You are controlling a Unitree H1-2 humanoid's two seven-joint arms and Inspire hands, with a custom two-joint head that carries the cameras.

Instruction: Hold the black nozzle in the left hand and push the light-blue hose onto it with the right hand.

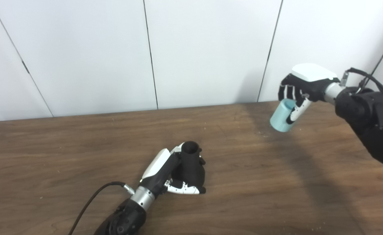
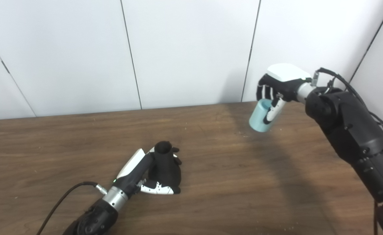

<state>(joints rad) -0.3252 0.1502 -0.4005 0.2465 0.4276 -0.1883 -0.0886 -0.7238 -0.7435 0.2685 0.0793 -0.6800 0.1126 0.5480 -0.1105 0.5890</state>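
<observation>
**Wood below, hose aloft, nozzle waiting upright**

Brown wooden table (image 1: 64,156) fills the lower scene, backed by a white panelled wall (image 1: 90,55). Over its far right side the right hand (image 1: 301,88) hangs well above the surface, fingers wrapped around the light-blue hose (image 1: 281,117), a short cylinder tilted so one open end looks up toward the camera and the other end points down and to the left. Near the table's middle, well apart from it, the left hand (image 1: 172,173) is closed around the black nozzle (image 1: 191,163), which stands roughly upright at table level with its open round neck uppermost; whether its base touches the wood I cannot tell.

The step in hand appears to be bringing the hose across to the nozzle. To do it well, the right hand should probably carry the hose left and toward the robot, turn it until its lower opening faces straight down onto the neck, and line up the two axes before pressing. The left hand ought to hold firm and keep its fingers below the neck, leaving room for the hose to slide on squarely rather than catch on one edge.
</observation>
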